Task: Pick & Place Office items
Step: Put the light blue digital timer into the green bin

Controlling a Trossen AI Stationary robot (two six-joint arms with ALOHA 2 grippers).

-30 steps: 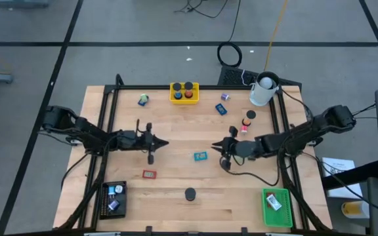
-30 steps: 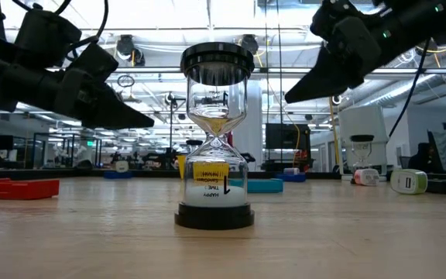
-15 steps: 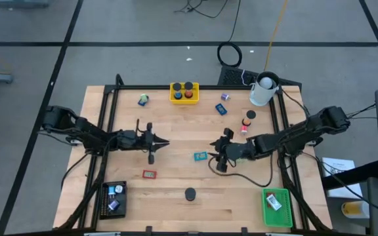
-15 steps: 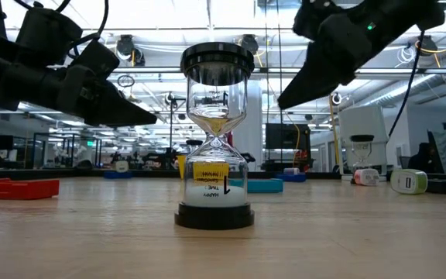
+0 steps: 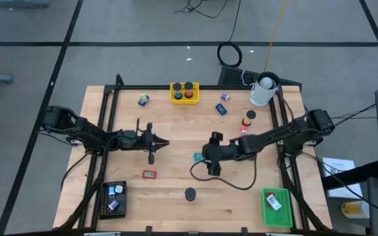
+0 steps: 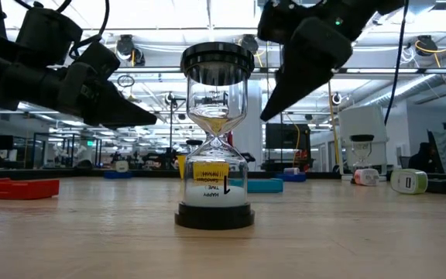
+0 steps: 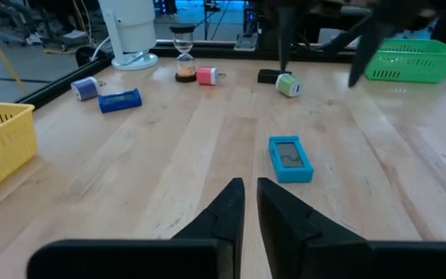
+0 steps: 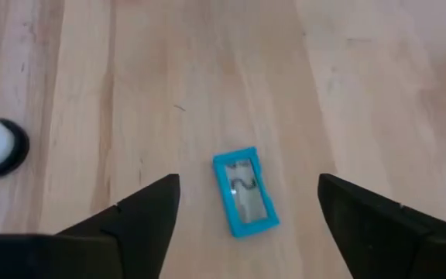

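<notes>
Wooden table (image 5: 176, 131) carries three mesh trays at its edges: yellow tray (image 5: 184, 92) at the far edge, black tray (image 5: 113, 197) at the near left corner, green tray (image 5: 276, 204) at the near right corner, presumably so each arm has a drop-off inside its own reach. White cup (image 5: 262, 90) stands at the far right corner. Right arm is stretched toward the table centre, with the right gripper (image 5: 210, 157) above the teal rectangular block (image 5: 199, 156); its wrist view shows the fingers (image 8: 142, 213) spread wide, the block (image 8: 244, 192) lying flat on the wood between them, untouched. Looks like a pre-grasp hover: the spread brackets the block's short side, so closing would pinch across the narrow dimension. Left gripper (image 5: 151, 145) waits over the left-centre of the table, fingers (image 7: 223, 209) pressed nearly together, holding nothing, pointed at the same block from the other side. Remaining office items lie scattered: hourglass (image 6: 216, 136) upright near the front edge, red block (image 5: 149, 174) near left of centre, blue block (image 5: 221, 109) and a purple piece (image 5: 226, 97) toward the far side, small pink item (image 5: 245, 128) beside a second little hourglass (image 5: 247, 122). Most items are still loose, so the sort seems early. Likely next step: descend straight, close, carry to a tray.
</notes>
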